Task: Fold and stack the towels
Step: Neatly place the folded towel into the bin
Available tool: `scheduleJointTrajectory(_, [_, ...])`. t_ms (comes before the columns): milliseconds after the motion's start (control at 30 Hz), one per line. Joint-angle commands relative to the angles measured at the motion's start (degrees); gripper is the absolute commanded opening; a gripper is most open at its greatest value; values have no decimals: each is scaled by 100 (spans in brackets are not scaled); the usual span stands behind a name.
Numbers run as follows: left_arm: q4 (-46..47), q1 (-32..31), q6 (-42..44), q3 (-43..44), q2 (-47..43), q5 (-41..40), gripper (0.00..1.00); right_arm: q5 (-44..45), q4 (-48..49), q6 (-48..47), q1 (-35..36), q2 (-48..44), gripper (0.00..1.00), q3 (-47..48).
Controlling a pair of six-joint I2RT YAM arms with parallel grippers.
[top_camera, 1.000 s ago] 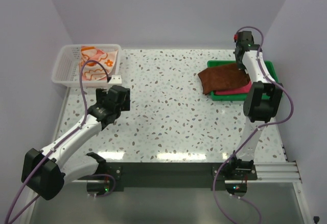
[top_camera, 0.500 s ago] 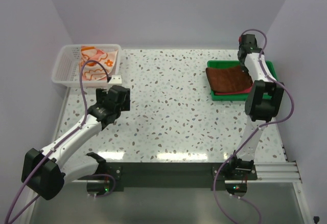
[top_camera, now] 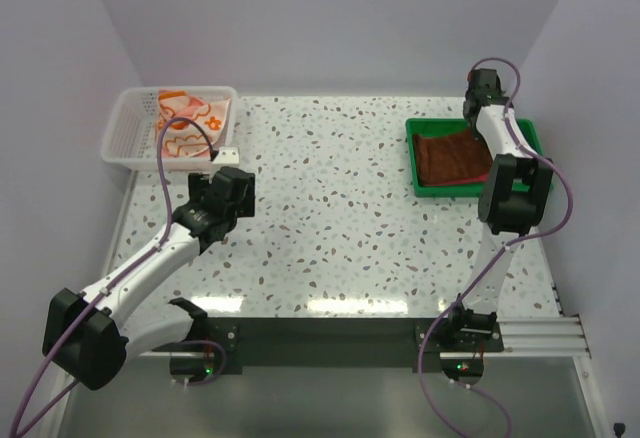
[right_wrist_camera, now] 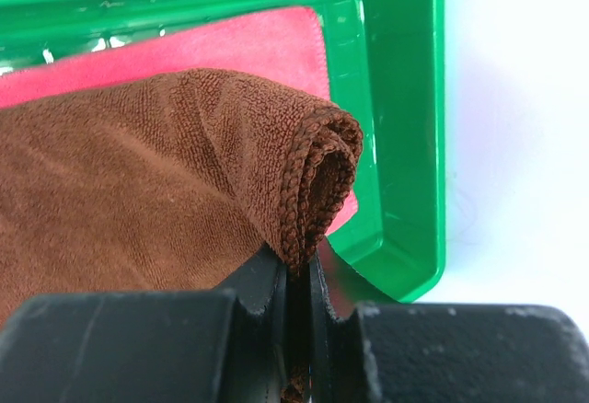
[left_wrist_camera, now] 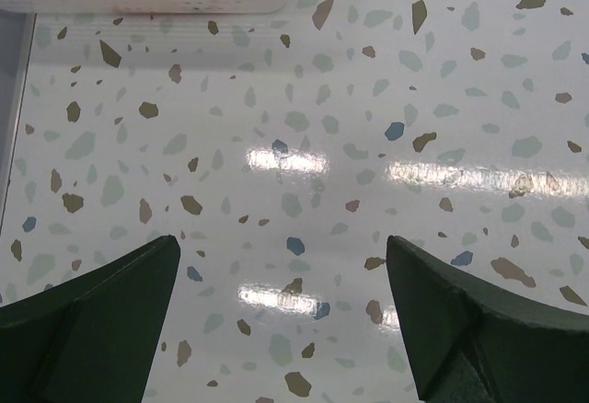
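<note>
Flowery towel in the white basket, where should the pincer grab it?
Probably pinch a fold near the middle of the flowery towel, coming straight down from above. It lies rumpled inside the white basket, whose walls block any sideways reach, and the open left pincer is nearest.

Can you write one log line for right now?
right tool: shut on brown towel | brown towel: on pink towel in green tray | left tool: open, empty, over table
</note>
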Motion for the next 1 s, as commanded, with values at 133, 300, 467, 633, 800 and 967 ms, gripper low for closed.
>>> scheduleJointTrajectory(133, [295,19,120,-37,17,-145,100,334,426,-125,-33,-350,0,59])
scheduleJointTrajectory(300, [286,28,120,-46,17,-145,100,422,382,-143,-42,-236,0,77])
scheduleJointTrajectory(467, [295,28,120,-46,8,-154,100,562,558,-64,-68,-131,0,-29])
scheduleJointTrajectory(633, [286,28,120,-46,26,-163,100,694,637,24,-112,80,0,24])
scheduleJointTrajectory(800, [286,45,112,-46,87,-154,100,923,795,16,-156,309,1,41])
scheduleJointTrajectory(967, [304,72,120,-37,131,-128,100,1501,936,155,-173,503,33,146])
